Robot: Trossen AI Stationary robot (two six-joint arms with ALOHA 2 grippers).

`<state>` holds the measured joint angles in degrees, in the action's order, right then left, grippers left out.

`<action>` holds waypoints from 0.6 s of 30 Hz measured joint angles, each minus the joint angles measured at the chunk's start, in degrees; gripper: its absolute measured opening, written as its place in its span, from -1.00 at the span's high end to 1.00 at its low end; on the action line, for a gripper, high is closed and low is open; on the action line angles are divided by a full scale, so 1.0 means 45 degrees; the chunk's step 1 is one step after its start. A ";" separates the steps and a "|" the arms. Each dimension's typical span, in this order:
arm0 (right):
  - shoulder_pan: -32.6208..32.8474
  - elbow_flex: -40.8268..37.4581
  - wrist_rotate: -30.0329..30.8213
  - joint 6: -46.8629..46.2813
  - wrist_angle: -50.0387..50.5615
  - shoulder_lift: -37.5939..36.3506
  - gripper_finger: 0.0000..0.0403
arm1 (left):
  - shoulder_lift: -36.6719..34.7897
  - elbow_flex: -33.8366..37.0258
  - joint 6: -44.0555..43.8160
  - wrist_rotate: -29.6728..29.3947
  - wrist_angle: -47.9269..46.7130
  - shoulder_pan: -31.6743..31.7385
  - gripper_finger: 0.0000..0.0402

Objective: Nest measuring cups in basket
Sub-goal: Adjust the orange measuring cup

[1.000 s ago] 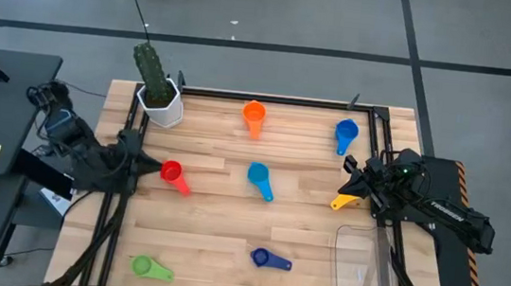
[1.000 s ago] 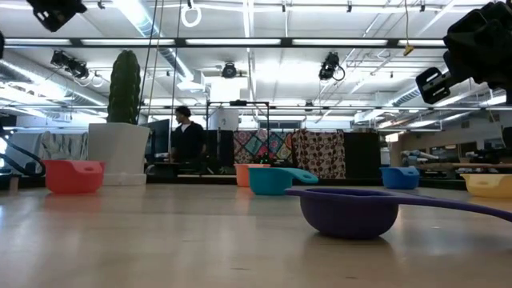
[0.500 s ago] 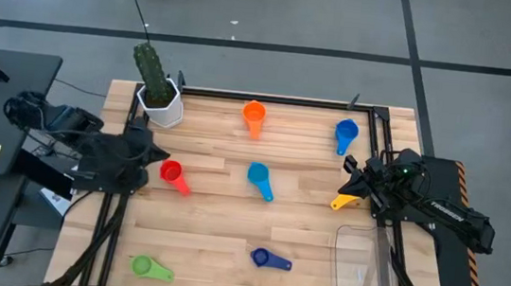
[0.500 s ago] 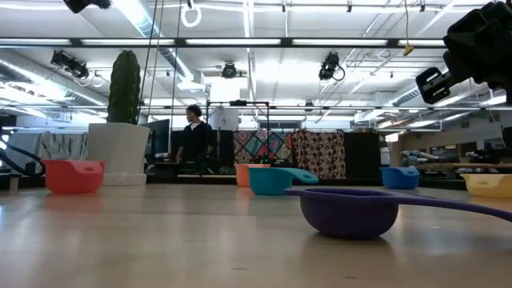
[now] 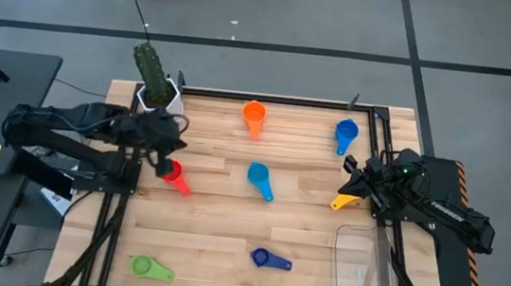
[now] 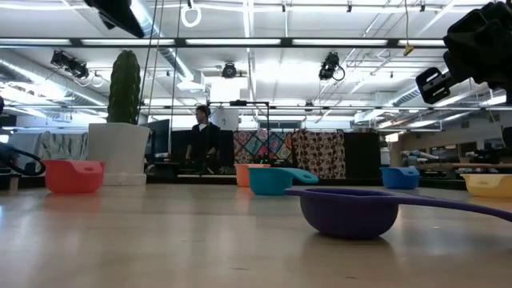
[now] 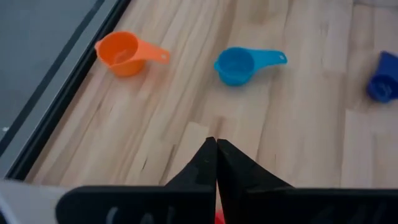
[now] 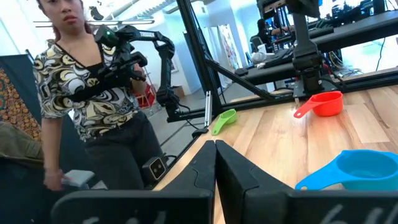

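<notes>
Left hand (image 5: 175, 144), fingers closed and empty, is hovering high above the red cup (image 5: 171, 172) at the desk's (image 5: 217, 234) nine o'clock; right hand (image 5: 351, 179) is resting closed at three o'clock.

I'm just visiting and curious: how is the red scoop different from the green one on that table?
The red cup lies near the table's left edge, below the left end effector, which hangs high above it with its fingers shut. The green cup lies alone at the near left corner, far from both arms. Red's handle points toward the table's middle and near side; green's points right. Both are small handled scoops resting on the wood.
</notes>
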<state>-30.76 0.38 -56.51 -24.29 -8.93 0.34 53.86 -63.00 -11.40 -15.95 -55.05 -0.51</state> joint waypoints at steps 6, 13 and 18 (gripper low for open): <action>0.0000 0.0000 0.0005 -0.0004 0.0005 0.0000 0.93 | 0.1227 0.0000 0.0502 0.0754 0.1894 0.1855 0.98; 0.0000 0.0000 0.0005 0.0000 0.0000 0.0004 0.93 | 0.3362 0.0005 -0.0238 0.0927 0.3637 0.3766 0.98; 0.0000 0.0000 0.0002 -0.0003 0.0000 0.0001 0.93 | 0.4678 0.0005 -0.0925 0.2855 0.4151 0.4850 0.98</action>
<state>-30.76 0.38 -56.50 -24.31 -8.93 0.34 74.91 -62.98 -15.57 -3.10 -36.37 21.32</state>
